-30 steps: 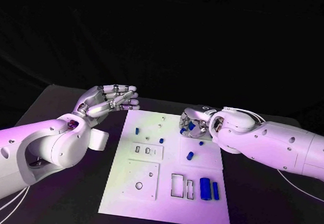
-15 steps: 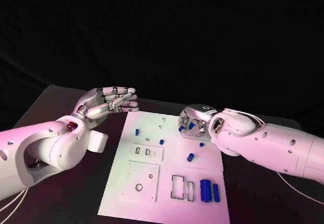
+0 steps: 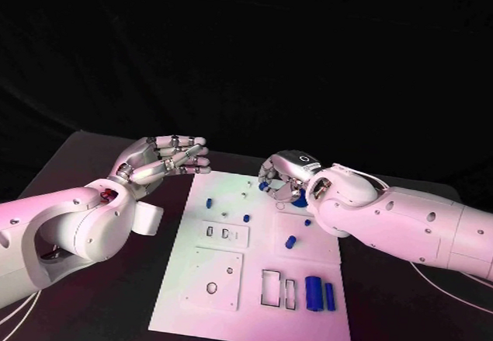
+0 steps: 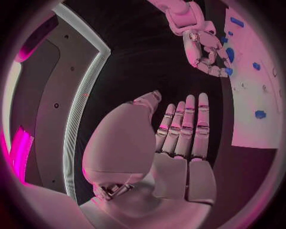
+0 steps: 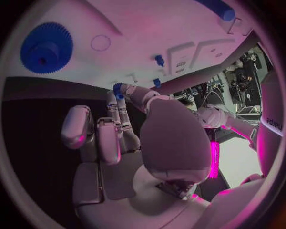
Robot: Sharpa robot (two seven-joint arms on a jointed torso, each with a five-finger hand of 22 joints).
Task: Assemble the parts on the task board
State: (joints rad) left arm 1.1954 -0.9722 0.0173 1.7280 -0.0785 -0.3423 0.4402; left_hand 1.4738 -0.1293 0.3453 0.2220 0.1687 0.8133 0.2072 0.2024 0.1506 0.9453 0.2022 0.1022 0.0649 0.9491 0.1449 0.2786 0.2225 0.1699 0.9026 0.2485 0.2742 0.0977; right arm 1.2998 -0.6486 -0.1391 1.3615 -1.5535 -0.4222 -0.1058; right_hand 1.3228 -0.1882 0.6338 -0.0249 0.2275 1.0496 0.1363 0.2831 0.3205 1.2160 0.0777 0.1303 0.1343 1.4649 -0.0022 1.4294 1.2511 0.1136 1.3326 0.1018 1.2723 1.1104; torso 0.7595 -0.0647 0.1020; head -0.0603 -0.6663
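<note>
From the head camera, the task board (image 3: pixel 258 257) lies between the two hands. The left hand (image 3: pixel 163 156) hovers just off the board's far left corner, fingers nearly straight and side by side, holding nothing. The right hand (image 3: pixel 286 175) hangs over the board's far right part, fingers bent down around a small blue part (image 3: pixel 266 186); whether it truly grips it cannot be told here. Nearer the robot than that hand lie an oblong blue part (image 3: pixel 290 239) and two blue bars (image 3: pixel 313 292).

In the left wrist view, the left hand (image 4: pixel 178 143) shows an empty palm with straight fingers, the board (image 4: pixel 253 90) beyond them.

In the right wrist view, the right hand (image 5: pixel 119 138) pinches a blue part (image 5: pixel 118 90) at its fingertips, with a blue gear (image 5: pixel 46 47) on the board (image 5: pixel 143 28) beyond.
</note>
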